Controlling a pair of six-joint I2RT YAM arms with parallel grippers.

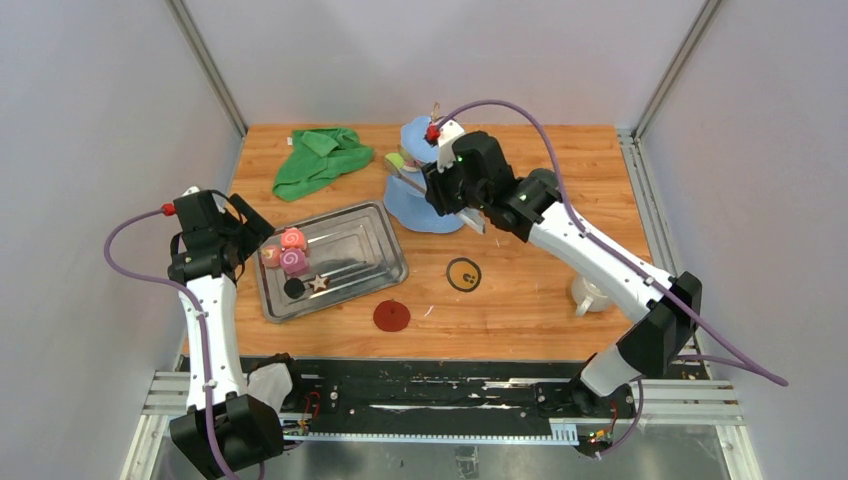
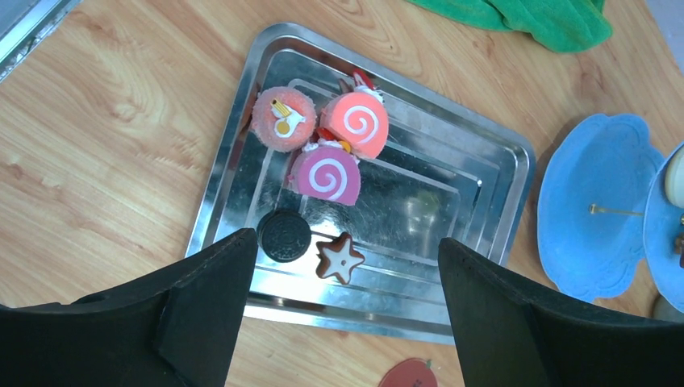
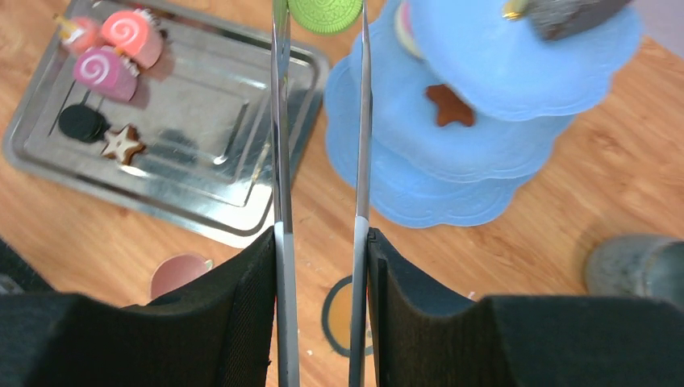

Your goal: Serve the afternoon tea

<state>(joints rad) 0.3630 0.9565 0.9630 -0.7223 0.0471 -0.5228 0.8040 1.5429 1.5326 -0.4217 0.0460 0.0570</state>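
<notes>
A brown wooden table [image 1: 540, 300] fills the middle of the frame. Plain pale grey walls [image 1: 90, 120] stand around it. Shiny metal posts [image 1: 207, 65] run up in the upper left and upper right.

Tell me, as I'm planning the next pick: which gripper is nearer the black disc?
Left. The left gripper hangs open over the tray, close to the black disc; the right gripper is away at the blue stand, holding tongs.
</notes>
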